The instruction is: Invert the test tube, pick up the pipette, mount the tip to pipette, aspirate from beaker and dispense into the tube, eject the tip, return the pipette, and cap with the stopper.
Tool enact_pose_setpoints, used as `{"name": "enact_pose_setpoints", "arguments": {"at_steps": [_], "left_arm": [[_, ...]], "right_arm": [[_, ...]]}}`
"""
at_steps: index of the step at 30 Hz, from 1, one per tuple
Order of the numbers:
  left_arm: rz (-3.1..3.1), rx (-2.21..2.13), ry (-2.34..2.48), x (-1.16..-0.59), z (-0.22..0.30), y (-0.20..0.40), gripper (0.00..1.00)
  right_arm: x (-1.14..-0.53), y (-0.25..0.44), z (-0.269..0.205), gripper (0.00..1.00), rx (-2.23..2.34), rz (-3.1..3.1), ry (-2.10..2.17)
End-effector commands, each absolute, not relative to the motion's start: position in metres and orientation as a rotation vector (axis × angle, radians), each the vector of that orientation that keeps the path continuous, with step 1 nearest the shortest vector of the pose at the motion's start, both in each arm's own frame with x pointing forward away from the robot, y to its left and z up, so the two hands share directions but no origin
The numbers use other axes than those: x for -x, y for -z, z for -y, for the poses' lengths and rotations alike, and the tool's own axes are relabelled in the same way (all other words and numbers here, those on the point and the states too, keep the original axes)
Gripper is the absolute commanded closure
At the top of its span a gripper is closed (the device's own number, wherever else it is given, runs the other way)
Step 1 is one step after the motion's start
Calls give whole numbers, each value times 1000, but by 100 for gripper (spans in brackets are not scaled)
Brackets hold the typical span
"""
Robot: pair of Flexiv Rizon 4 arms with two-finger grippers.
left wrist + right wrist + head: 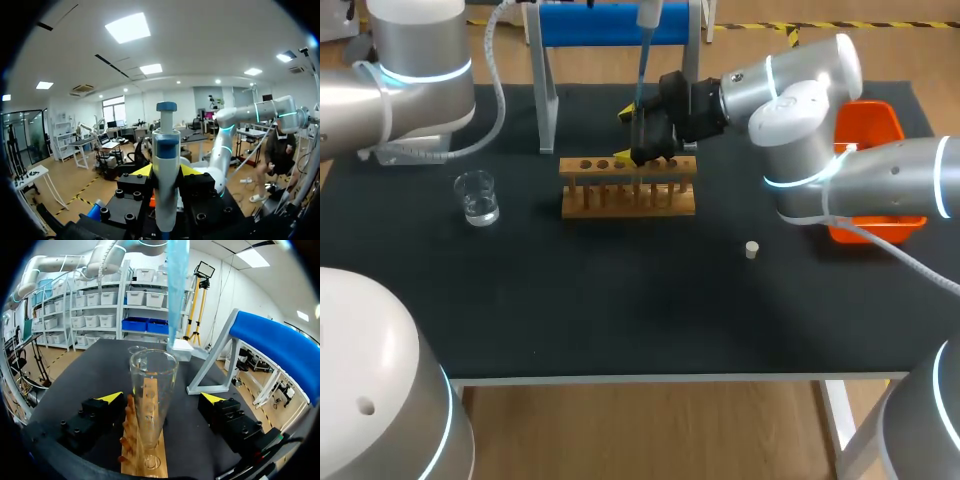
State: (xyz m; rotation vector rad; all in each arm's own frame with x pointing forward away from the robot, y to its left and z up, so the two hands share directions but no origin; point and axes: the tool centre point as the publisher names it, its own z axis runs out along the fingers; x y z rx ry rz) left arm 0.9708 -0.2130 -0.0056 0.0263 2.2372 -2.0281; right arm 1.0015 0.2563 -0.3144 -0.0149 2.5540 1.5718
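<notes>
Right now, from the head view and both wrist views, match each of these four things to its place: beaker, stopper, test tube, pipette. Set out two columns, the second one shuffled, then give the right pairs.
Things
1. beaker
2. stopper
3. test tube
4. pipette

Places
A. upright in the wooden rack, between the open fingers of the right gripper
B. alone on the black mat, right of the wooden rack in the head view
C. clamped between the yellow tips of the left gripper
D. on the black mat, left of the wooden rack in the head view

Pairs: 1-D, 2-B, 3-A, 4-C
</notes>
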Motion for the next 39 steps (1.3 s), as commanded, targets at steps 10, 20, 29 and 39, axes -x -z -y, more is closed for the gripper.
{"name": "enact_pose_setpoints", "arguments": {"at_steps": [10,20,29,39], "left_arm": [[-2200,133,1945,-909,152,13,100],[-2207,187,1982,-855,125,80,100],[-2155,177,2008,-838,154,122,100],[-2127,129,2011,-830,189,129,100]], "right_arm": [[-1001,314,-255,0,16,-2557,-1570],[-1001,314,-255,0,16,-2557,-1570],[-1001,314,-255,0,16,-2557,-1570],[-1001,314,-255,0,16,-2557,-1570]]}}
